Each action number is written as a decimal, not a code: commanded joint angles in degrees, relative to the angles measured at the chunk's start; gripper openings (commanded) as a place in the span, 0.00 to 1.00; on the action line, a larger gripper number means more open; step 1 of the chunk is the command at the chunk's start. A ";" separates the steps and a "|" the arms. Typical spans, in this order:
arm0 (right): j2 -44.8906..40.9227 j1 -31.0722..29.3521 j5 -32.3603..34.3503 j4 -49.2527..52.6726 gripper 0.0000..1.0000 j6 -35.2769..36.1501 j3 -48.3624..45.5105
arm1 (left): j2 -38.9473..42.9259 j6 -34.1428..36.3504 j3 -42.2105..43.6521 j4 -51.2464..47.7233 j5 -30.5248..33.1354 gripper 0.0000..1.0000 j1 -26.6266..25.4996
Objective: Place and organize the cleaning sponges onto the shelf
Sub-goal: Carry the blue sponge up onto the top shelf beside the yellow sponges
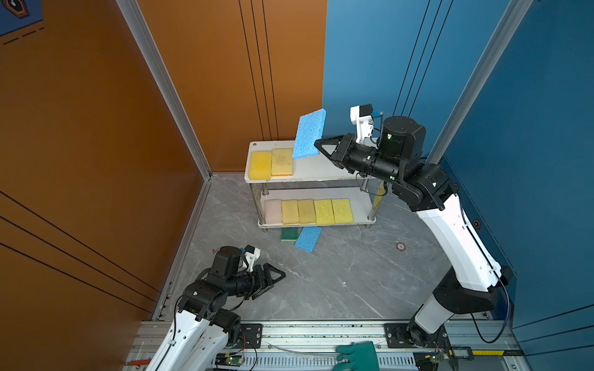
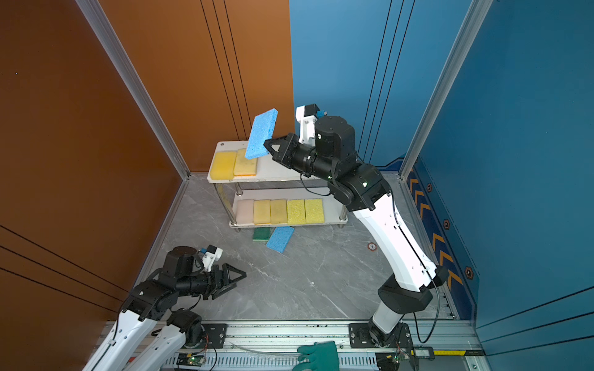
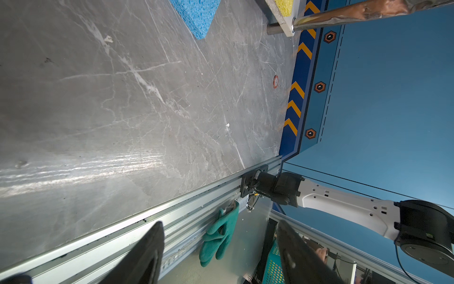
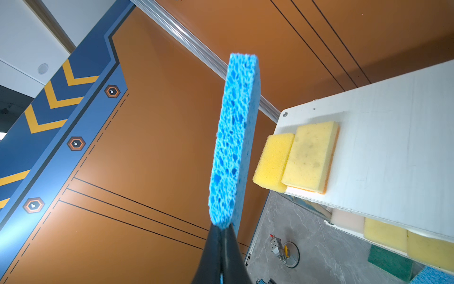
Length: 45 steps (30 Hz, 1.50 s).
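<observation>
My right gripper (image 1: 318,145) (image 2: 267,144) (image 4: 221,227) is shut on the edge of a light blue sponge (image 1: 309,133) (image 2: 261,133) (image 4: 234,137), holding it tilted in the air above the shelf (image 1: 324,167) (image 2: 283,170) (image 4: 393,137). Two yellow sponges (image 1: 271,163) (image 4: 298,157) lie on the top board's left end. The lower board carries a pink-beige sponge (image 1: 273,210) and several yellow ones (image 1: 316,210). On the floor in front lie a dark green sponge (image 1: 289,234) and a second blue sponge (image 1: 308,238) (image 3: 196,14). My left gripper (image 1: 279,275) (image 2: 240,274) (image 3: 221,246) hovers open and empty near the front left.
A teal-green rubber glove (image 1: 358,355) (image 3: 221,233) lies on the metal rail (image 1: 321,334) at the front edge. A small round red marker (image 1: 400,246) sits on the grey marble floor. Orange and blue walls close in the cell behind and beside the shelf.
</observation>
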<state>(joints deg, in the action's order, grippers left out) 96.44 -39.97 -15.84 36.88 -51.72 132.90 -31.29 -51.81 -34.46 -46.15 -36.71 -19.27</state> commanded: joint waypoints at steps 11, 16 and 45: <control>4.97 7.95 -11.09 -2.08 0.04 -3.65 1.40 | -7.78 7.23 -2.60 -0.83 -0.22 0.73 5.79; 7.42 10.20 -14.58 -4.06 0.04 -5.50 2.01 | -10.29 8.22 -4.03 -0.82 0.24 0.73 8.99; 17.82 14.39 -26.36 -6.39 0.04 -8.92 3.32 | -18.35 10.57 -5.82 0.33 1.55 0.74 12.07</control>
<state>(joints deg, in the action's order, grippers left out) 113.03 -25.80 -40.38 31.94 -60.12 135.39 -49.32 -42.83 -39.09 -45.93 -36.16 -7.75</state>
